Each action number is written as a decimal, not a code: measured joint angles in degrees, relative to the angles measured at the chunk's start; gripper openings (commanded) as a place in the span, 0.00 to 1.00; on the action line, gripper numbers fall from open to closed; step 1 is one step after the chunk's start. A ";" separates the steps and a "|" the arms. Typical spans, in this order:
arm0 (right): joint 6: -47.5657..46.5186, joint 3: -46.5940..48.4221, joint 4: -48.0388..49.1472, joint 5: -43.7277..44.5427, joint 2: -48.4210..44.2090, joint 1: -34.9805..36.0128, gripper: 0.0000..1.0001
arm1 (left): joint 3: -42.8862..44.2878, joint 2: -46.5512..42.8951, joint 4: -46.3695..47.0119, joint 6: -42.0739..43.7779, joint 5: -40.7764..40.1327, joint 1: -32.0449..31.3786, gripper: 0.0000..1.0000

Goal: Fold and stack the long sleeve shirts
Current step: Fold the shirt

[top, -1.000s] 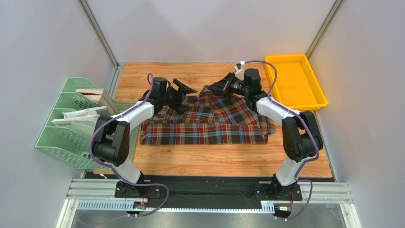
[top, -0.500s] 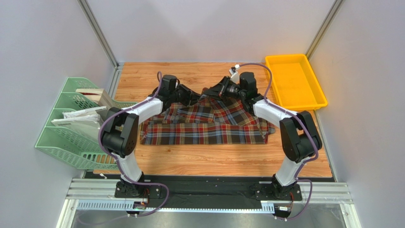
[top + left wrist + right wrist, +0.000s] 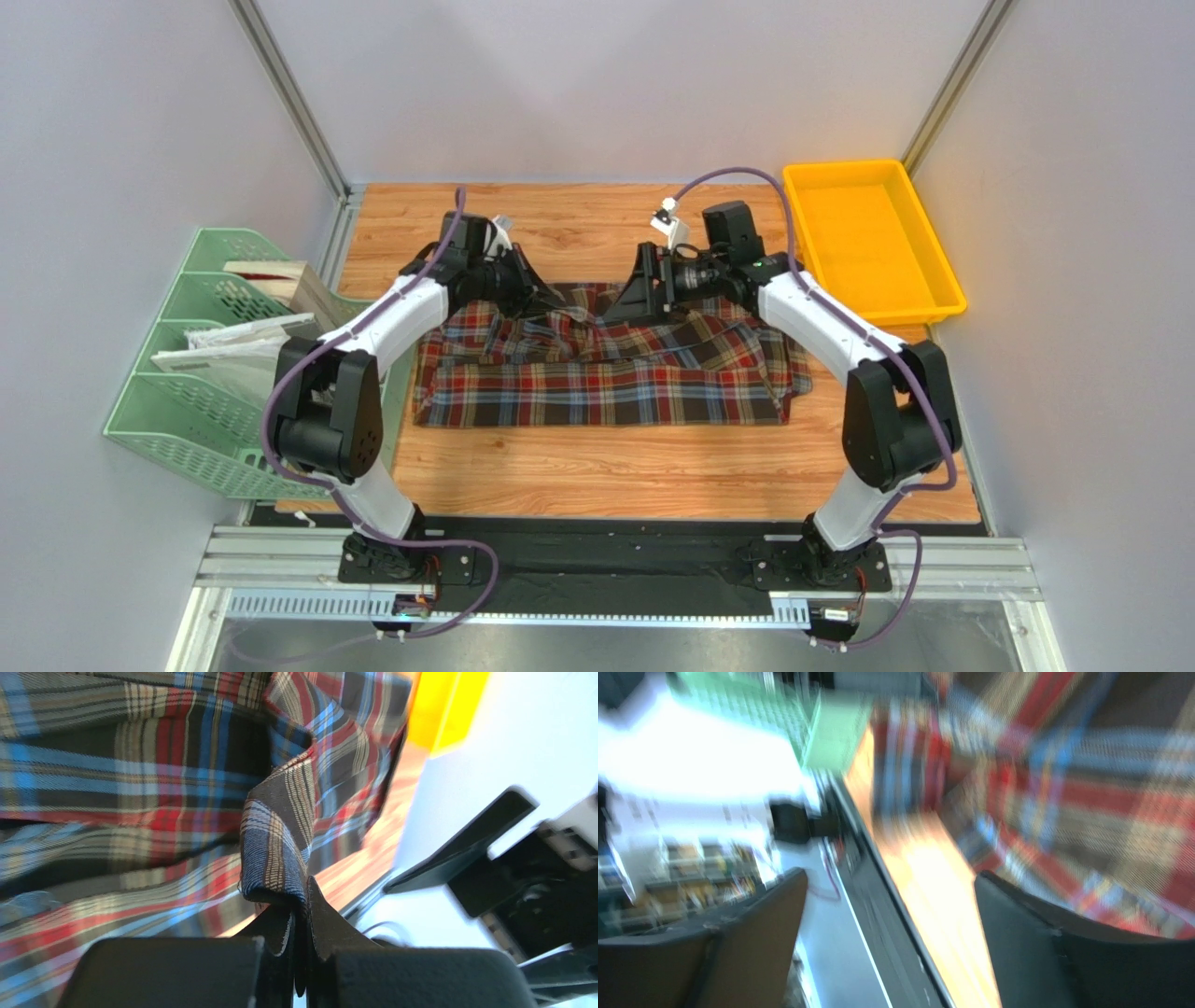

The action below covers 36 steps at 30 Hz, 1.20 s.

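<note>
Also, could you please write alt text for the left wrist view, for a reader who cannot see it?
The left claw is shut on a bunched fold of the plaid shirt, which fills the left of the picture. To the right, out of focus, are a strip of wooden table, a yellow tray corner and black robot parts.

No text, label, brand, number or sign can be read in any view. The papers (image 3: 232, 343) standing in the green file rack (image 3: 169, 420) beside the left edge of the worktop (image 3: 617, 483) are too small to make out. The right wrist view is blurred throughout.
</note>
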 measured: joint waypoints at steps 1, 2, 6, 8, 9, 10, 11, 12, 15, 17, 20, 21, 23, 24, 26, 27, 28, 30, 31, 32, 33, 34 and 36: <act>-4.81 0.48 -4.33 -1.09 -0.94 -0.24 0.96 | 1.01 -0.22 -2.19 3.50 0.63 0.37 0.00; -8.61 0.57 -8.02 -1.99 -1.95 -0.59 0.96 | 2.40 -0.33 -5.03 7.98 1.25 0.59 0.00; -23.37 -0.11 -23.17 -3.15 -5.81 -4.46 0.91 | 6.62 -1.14 -14.53 21.55 2.01 0.66 0.00; -28.02 -0.11 -27.80 -1.77 -6.16 -6.73 0.86 | 7.65 -1.66 -18.36 26.40 1.90 0.79 0.00; -29.77 -0.13 -29.51 -0.79 -6.19 -7.65 0.81 | 7.78 -1.90 -19.74 28.13 1.79 0.87 0.00; -31.74 -0.15 -31.39 0.87 -6.19 -8.74 0.79 | 7.98 -2.10 -21.62 30.08 1.64 1.07 0.00; -33.18 -0.24 -32.68 2.32 -6.19 -9.55 0.77 | 8.13 -2.10 -22.93 31.52 1.44 1.22 0.00; -34.49 -0.24 -33.94 3.89 -6.19 -10.19 0.75 | 8.22 -2.10 -24.37 33.29 1.14 1.49 0.00; -37.38 -0.52 -36.52 8.15 -6.16 -10.97 0.71 | 8.37 -2.08 -27.30 36.98 -0.07 2.36 0.00; -38.69 -0.98 -37.46 10.54 -6.16 -11.17 0.69 | 8.44 -1.99 -28.48 39.06 -1.38 3.17 0.12; -39.60 -1.60 -38.32 13.25 -5.92 -11.34 0.61 | 8.48 -1.11 -29.29 41.88 -3.50 4.37 0.25; -39.71 -1.73 -38.51 14.14 -5.68 -11.32 0.58 | 8.57 -0.55 -29.40 42.58 -4.35 4.63 0.27; -39.78 -1.75 -38.58 16.11 -4.83 -11.32 0.56 | 8.85 0.63 -29.66 44.22 -6.25 5.09 0.36; -39.85 -1.75 -38.58 17.27 -4.26 -11.34 0.54 | 9.01 1.01 -29.77 44.89 -7.21 5.27 0.39; -39.89 -1.75 -38.60 19.08 -3.41 -11.34 0.53 | 9.40 1.25 -30.05 46.84 -9.66 5.84 0.58; -39.89 -1.75 -38.66 19.69 -3.10 -11.34 0.53 | 9.64 1.20 -30.18 47.74 -10.49 6.10 0.59; -39.89 -1.75 -38.84 20.41 -2.80 -11.32 0.52 | 9.92 1.07 -30.23 48.74 -11.23 6.56 0.61; -39.89 -1.60 -39.36 21.86 -2.40 -11.21 0.50 | 10.16 -0.02 -30.16 50.97 -12.46 8.09 0.63; -39.89 -1.55 -39.56 22.86 -2.32 -10.80 0.49 | 10.16 -1.09 -30.32 52.30 -12.98 8.79 0.64; -39.89 -1.40 -39.82 24.24 -2.21 -10.51 0.49 | 10.16 -2.34 -30.23 53.29 -13.40 9.27 0.65; -39.89 -1.16 -40.04 25.22 -1.99 -10.14 0.48 | 10.16 -3.91 -30.21 54.45 -13.88 9.77 0.65; -39.89 -0.74 -40.24 26.29 -1.55 -9.60 0.47 | 10.16 -6.08 -30.08 55.71 -14.49 10.21 0.71; -39.93 0.44 -40.35 28.81 0.17 -8.20 0.46 | 10.25 -10.64 -29.53 57.61 -15.65 10.34 0.74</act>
